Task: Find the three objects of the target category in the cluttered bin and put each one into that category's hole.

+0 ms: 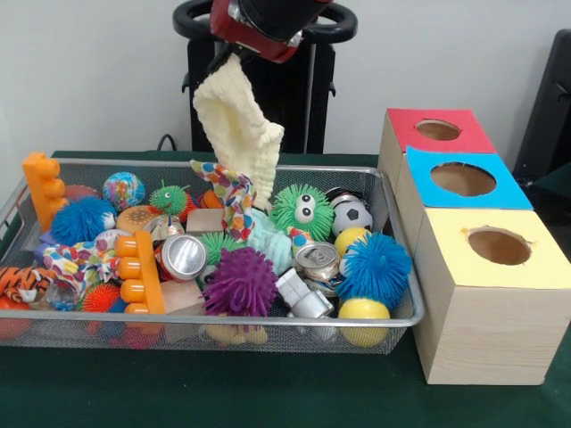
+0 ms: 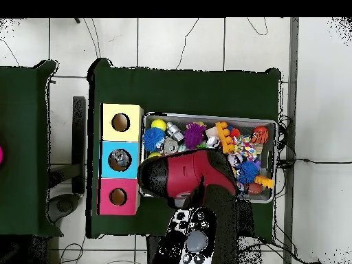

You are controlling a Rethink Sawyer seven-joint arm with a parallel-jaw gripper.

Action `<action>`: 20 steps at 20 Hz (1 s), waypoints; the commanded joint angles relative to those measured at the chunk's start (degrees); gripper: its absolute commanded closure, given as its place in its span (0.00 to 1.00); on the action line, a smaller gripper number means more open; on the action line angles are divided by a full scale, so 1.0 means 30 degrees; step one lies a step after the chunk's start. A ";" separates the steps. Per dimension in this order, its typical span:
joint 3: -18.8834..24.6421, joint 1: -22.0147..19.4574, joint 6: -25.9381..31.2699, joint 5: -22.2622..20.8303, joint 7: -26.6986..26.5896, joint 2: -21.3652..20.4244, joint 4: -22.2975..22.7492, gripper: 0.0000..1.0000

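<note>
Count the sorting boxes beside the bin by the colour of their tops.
Red-topped box: 1
Blue-topped box: 1
Yellow-topped box: 1
Total: 3

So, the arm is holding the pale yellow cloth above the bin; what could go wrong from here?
1. The yellow cloth hangs long and may snag the spotted cloth beneath it.
2. It may drape over a hole's rim on the boxes instead of dropping in.
3. The gripper seems to hold only its top edge, so it could slip.
</note>
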 commanded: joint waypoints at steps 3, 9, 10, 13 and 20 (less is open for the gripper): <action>0.1860 -0.0968 -0.1976 -0.1347 -0.1733 0.0111 -0.0349 1.00; 0.1766 -0.0755 -0.3404 -0.3355 -0.2917 -0.0207 -0.0259 1.00; 0.1690 -0.0697 -0.3364 -0.3643 -0.3112 -0.0261 -0.0254 1.00; 0.1415 -0.0489 -0.2480 -0.4361 -0.3674 -0.0325 -0.0462 1.00; 0.1317 -0.0397 -0.0874 -0.5576 -0.4872 -0.0645 -0.0806 1.00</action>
